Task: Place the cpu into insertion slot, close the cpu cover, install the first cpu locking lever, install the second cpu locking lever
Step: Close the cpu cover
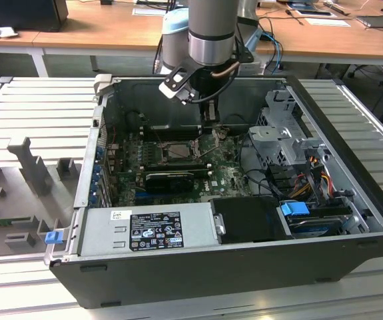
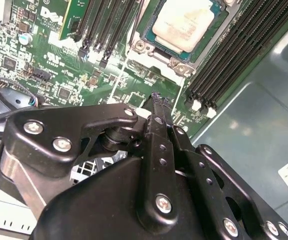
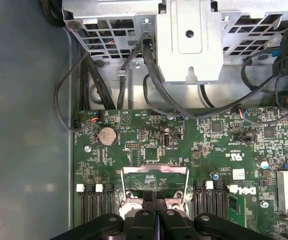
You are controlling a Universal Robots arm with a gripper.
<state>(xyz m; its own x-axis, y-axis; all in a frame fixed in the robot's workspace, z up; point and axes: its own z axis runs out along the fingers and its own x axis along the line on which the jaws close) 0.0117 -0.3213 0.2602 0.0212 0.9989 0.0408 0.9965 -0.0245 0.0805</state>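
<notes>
Cpu [image 2: 184, 22] seated in slot [image 2: 145, 35], silvery face up; placement judged done. Jaws pressed together, nothing held; tips low over board [image 3: 219, 150], just beside slot edge. Cover [image 3: 154, 170] directly ahead of tips, appears raised, board visible through its window; exact angle cannot be told. Step in hand, as judged: close cover. Calls for steady push on frame, clear of cpu face.

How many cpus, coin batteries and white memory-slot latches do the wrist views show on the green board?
cpu: 1
coin battery: 1
white memory-slot latches: 4
Total: 6
</notes>
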